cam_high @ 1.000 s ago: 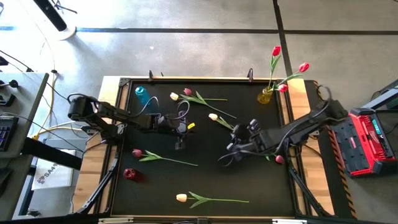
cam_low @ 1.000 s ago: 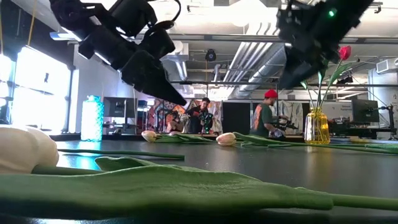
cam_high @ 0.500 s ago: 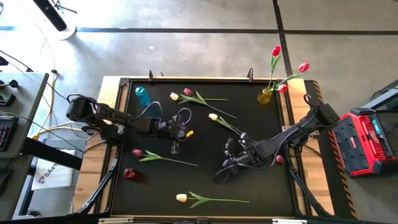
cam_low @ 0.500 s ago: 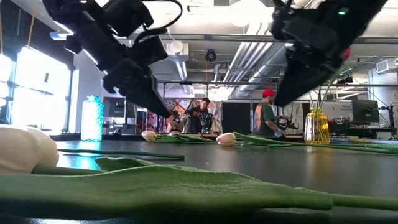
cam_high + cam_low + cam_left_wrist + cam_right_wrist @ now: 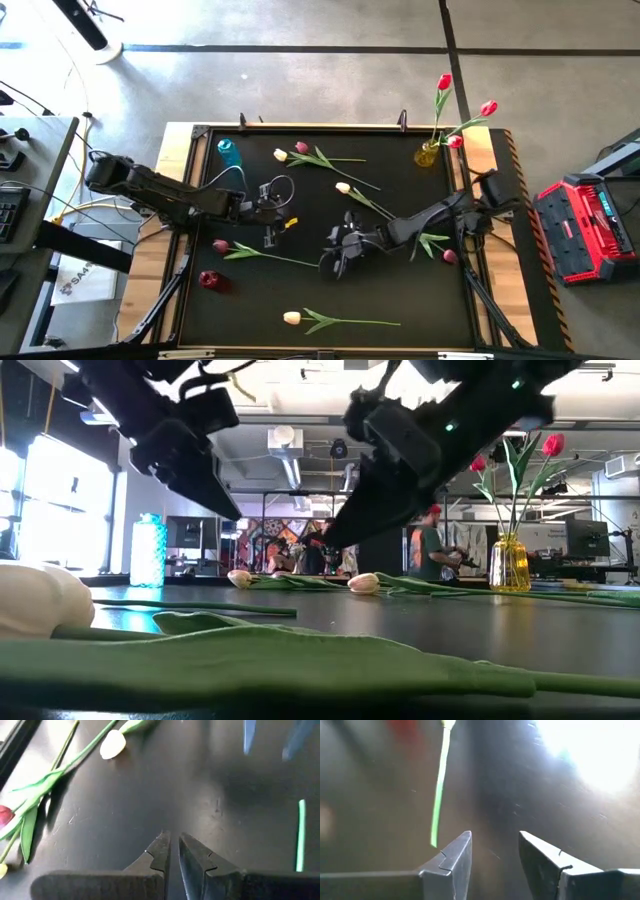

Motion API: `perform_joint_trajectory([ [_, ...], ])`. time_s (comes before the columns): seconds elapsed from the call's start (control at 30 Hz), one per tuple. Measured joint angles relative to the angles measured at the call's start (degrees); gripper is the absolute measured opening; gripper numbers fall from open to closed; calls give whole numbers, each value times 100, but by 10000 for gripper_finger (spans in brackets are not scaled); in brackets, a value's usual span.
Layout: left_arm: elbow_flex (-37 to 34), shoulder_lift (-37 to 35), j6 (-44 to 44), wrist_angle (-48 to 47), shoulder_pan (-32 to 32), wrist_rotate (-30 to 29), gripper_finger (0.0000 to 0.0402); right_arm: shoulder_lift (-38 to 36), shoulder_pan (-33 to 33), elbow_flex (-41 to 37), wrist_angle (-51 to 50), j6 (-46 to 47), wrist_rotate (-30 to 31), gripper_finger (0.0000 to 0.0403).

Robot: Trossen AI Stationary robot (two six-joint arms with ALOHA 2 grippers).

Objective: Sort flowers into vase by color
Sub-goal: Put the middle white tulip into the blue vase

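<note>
Tulips lie flat on the black table [image 5: 400,290]. A maroon one [image 5: 220,245] has its stem running right to an end [image 5: 316,264]. Cream ones lie at the near edge [image 5: 291,318], the middle [image 5: 343,187] and the far side [image 5: 280,154], the last beside a pink one [image 5: 302,148]. Another maroon head [image 5: 449,257] lies at the right. My right gripper [image 5: 335,262] is open and empty above the table, the maroon tulip's stem end [image 5: 438,805] just beside one finger. My left gripper [image 5: 268,238] is shut and empty above the table [image 5: 172,851], right of the maroon head.
A yellow vase [image 5: 427,155] with red tulips stands at the far right corner. A blue vase [image 5: 228,152] stands at the far left, and a small red vase [image 5: 207,279] at the near left. People stand in the room beyond the table [image 5: 432,545].
My right gripper has gone toward the table's left and near edges, down to the free end of the maroon tulip's stem. My left gripper has drawn back toward the table's left edge. No flower has moved.
</note>
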Motion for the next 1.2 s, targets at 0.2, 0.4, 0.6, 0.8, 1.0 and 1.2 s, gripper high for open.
perform_joint_trajectory([
  [0.2, 0, -52, -71, 140, -60, -12, 26, 404, -94, 0, 777, -368, -792, 151],
  [0.4, 0, -17, -212, 714, -54, -281, 26, 248, -137, 2, -362, 435, 496, 151],
  [0.6, 4, -12, -214, 781, -51, -332, 26, -351, -369, 4, -2480, 1688, 760, 151],
  [0.8, 4, -12, -214, 835, -46, -334, 26, -862, -582, 4, -3849, 2039, 728, 150],
  [1.0, 4, -12, -227, 874, 16, -519, 26, -909, -1054, 4, -4294, 1848, 439, 151],
  [1.2, 2, -12, -223, 852, 19, -587, 26, -898, -1537, 4, -4231, 1457, 316, 150],
])
